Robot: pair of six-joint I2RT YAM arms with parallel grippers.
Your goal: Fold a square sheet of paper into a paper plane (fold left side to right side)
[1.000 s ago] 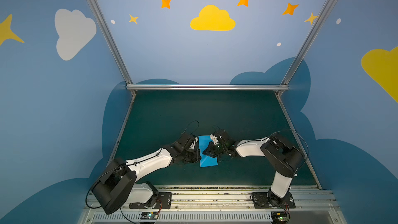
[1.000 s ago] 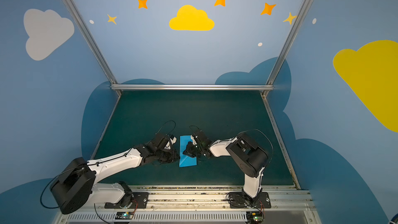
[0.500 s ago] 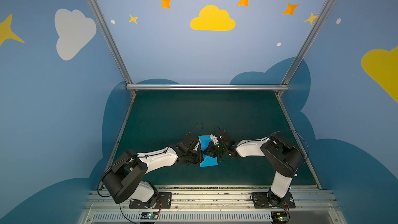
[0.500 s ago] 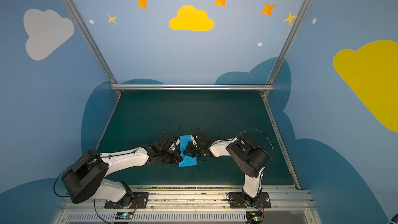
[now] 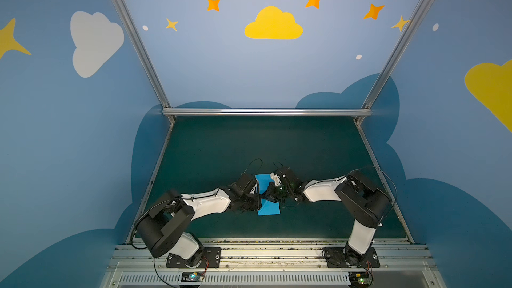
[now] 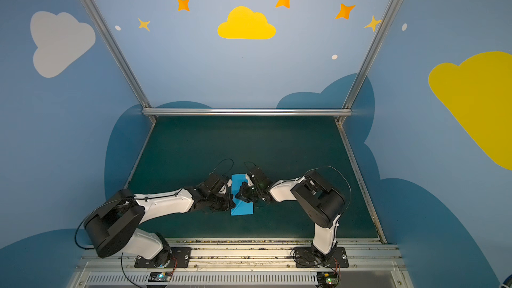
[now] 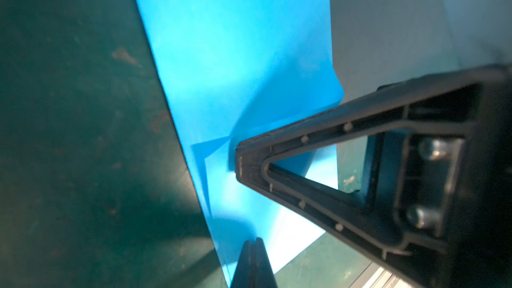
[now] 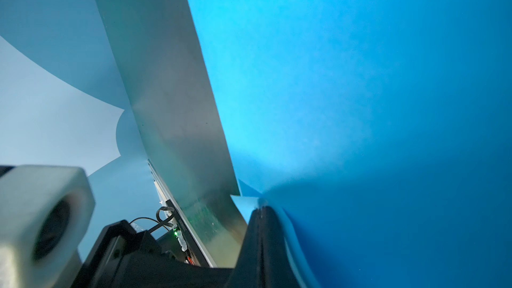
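The square sheet of paper (image 5: 270,208) (image 6: 243,208) lies folded into a narrow sky-blue strip on the green mat, in both top views near the front middle. My left gripper (image 5: 260,198) (image 6: 234,204) is shut, its tips resting on the strip's left edge (image 7: 253,241). From the other side my right gripper (image 5: 266,193) (image 6: 237,196) comes in, also shut, its tip pressed down on the paper's middle (image 7: 238,159) beside a small folded corner. In the right wrist view the paper (image 8: 360,78) bulges against that gripper's closed tips (image 8: 261,209). No paper plane shape shows.
The green mat (image 5: 249,145) runs back to a metal rail (image 5: 266,111), with blue painted walls on three sides. The arm bases stand on a slotted metal rail (image 5: 263,256) at the front edge.
The left arm's elbow has swung in towards the middle and its gripper has crept slightly right onto the paper's edge. The right arm and the paper have stayed still.
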